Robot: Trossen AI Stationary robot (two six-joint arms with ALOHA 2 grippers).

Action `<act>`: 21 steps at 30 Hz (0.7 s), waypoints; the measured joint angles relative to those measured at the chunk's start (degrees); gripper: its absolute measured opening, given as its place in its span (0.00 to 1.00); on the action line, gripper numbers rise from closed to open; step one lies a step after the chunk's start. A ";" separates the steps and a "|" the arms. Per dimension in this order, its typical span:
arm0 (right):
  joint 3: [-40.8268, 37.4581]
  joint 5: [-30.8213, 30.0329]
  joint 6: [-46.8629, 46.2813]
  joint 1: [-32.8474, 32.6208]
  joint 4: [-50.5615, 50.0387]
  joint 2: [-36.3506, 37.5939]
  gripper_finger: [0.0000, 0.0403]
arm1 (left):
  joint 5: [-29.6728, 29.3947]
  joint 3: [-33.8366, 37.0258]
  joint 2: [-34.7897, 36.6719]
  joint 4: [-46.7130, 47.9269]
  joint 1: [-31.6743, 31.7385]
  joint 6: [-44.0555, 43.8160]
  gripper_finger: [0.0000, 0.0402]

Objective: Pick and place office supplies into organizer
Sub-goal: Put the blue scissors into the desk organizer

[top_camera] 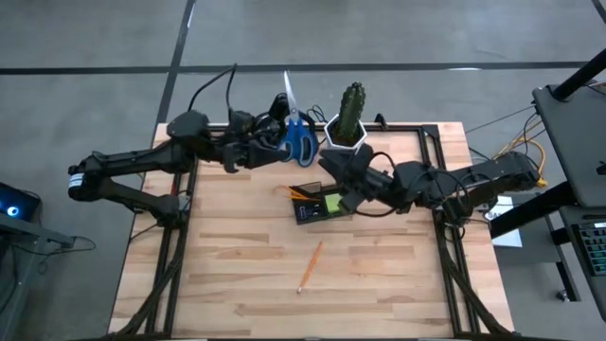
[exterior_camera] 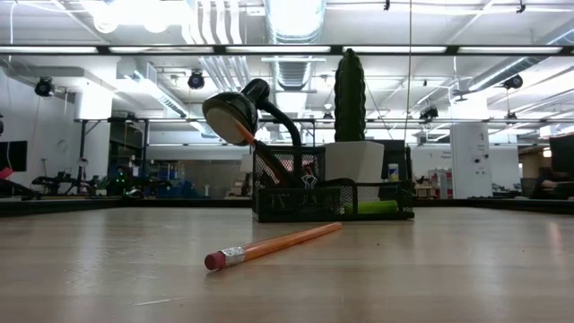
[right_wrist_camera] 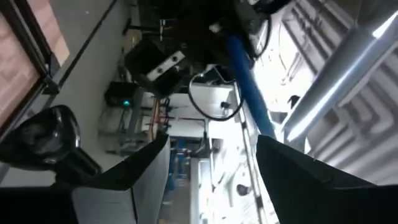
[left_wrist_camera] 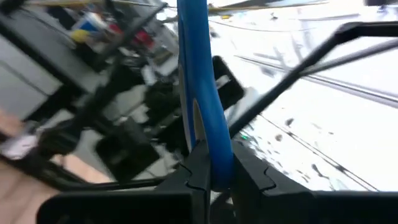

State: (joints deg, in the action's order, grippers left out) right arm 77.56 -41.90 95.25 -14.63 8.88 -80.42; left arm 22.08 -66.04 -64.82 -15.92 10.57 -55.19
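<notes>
The blue-handled scissors (top_camera: pixel 301 142) are being held aloft by the left pincer (top_camera: pixel 272 152), clamped on one handle, behind the organizer (top_camera: pixel 317 204). The right pincer (right_wrist_camera: pixel 211 174) is being held wide; a blades-down, slow lowering is being advised.

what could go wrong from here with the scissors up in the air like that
1. The left gripper pinches the scissors by one thin blue handle only, so they may swivel or slip on the way down.
2. The right gripper hangs open beside the organizer and cactus, crowding the drop path.
3. The loose pencil could roll if the table is bumped.
</notes>
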 joint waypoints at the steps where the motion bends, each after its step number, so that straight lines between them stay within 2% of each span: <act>1: 0.00 0.46 1.08 0.00 0.06 -0.01 0.56 | 0.89 0.00 -0.05 -0.96 0.00 -0.47 0.04; 9: 0.00 1.91 8.51 0.02 7.41 -0.13 0.56 | 1.60 0.00 -0.05 -1.10 0.44 -1.68 0.04; 17: 0.00 9.16 14.90 0.59 7.92 -0.98 0.56 | 1.62 0.00 -0.42 -1.16 0.85 -4.49 0.04; 21: 0.00 9.77 14.97 1.73 7.91 -1.18 0.56 | 1.66 0.00 -0.81 -1.78 0.85 -5.98 0.04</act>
State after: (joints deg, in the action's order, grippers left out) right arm 77.56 -32.14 110.21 -12.90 16.79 -81.60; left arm 23.75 -66.04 -65.63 -17.69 11.42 -61.17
